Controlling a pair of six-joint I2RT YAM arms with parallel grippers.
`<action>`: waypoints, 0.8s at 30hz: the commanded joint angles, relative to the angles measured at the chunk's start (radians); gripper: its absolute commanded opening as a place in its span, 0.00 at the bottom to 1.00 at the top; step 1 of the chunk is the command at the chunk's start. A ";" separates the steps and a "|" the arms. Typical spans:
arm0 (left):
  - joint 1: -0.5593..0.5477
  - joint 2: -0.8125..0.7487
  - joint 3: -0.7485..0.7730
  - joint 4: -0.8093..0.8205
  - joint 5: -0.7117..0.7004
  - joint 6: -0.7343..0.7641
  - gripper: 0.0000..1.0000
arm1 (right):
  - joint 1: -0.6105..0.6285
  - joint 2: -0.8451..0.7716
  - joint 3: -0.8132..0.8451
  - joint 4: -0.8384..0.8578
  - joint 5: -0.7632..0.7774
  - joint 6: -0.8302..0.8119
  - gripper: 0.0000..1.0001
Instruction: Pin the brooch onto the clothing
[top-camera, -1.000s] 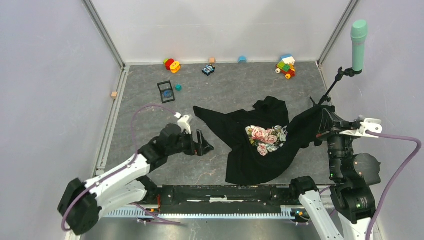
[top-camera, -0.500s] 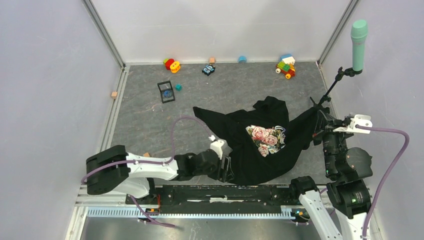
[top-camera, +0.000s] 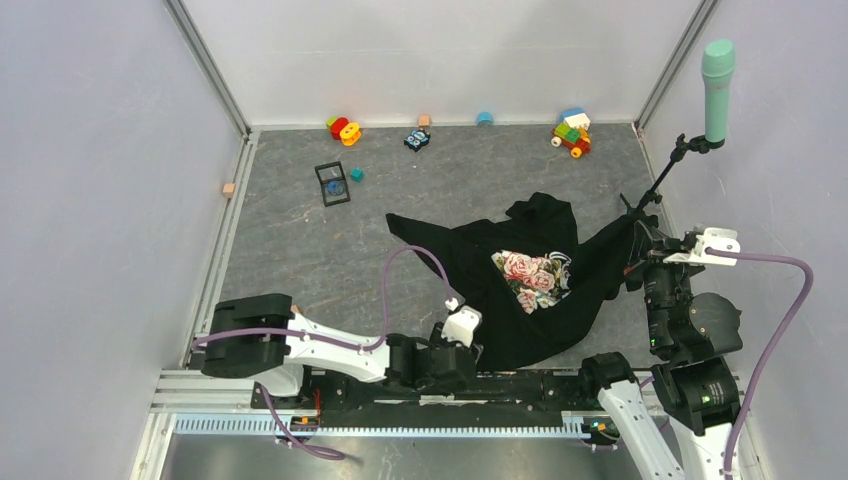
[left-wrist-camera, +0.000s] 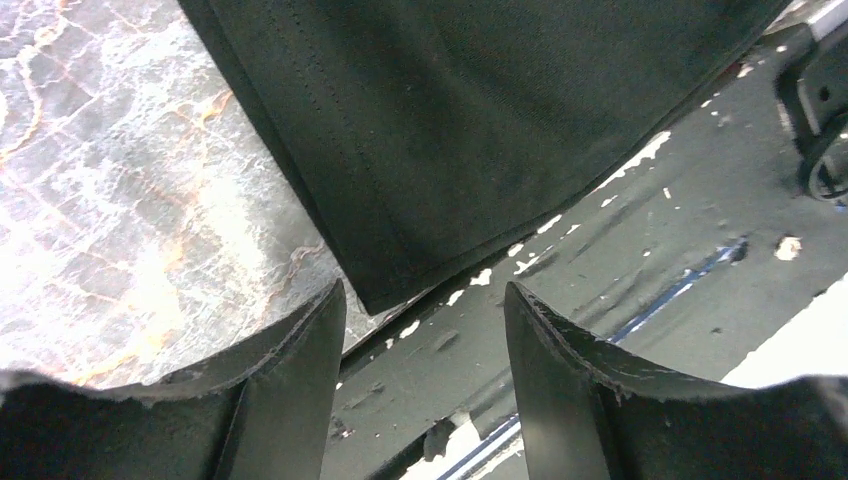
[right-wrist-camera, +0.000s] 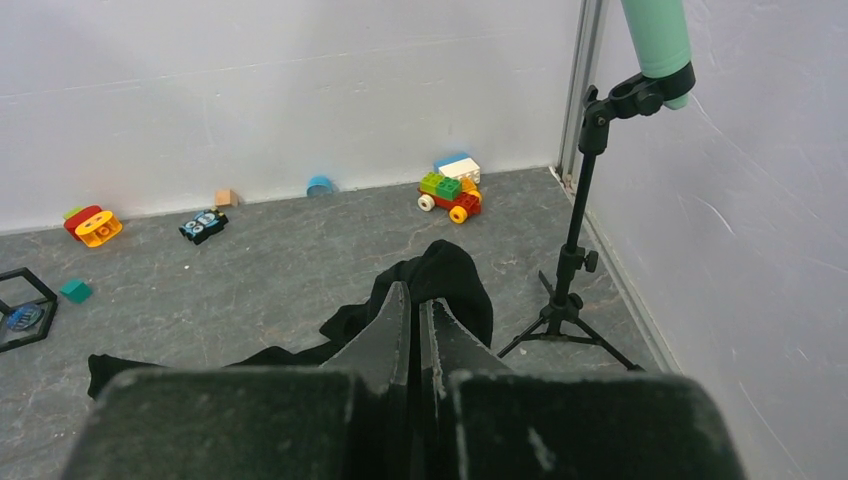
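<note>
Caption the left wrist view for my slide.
Open left gripper poised over a hem corner of the black T-shirt at the table edge.

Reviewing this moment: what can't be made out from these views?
- Brooch: too small in the top and right wrist views to show its pin.
- T-shirt lettering: top view, too small and creased to read.
- Left tool: top view, its opening is lost under its own wrist, black on black.
- Rose print: left wrist view, out of frame; only plain hem shows.
</note>
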 joint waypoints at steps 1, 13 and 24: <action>-0.044 0.040 0.081 -0.157 -0.177 -0.037 0.65 | 0.004 0.007 -0.003 0.040 0.020 -0.019 0.00; -0.049 0.091 0.098 -0.189 -0.190 -0.047 0.47 | 0.003 0.007 -0.006 0.035 0.024 -0.020 0.00; -0.047 0.155 0.105 -0.107 -0.141 -0.044 0.19 | 0.003 0.008 -0.016 0.034 0.030 -0.023 0.00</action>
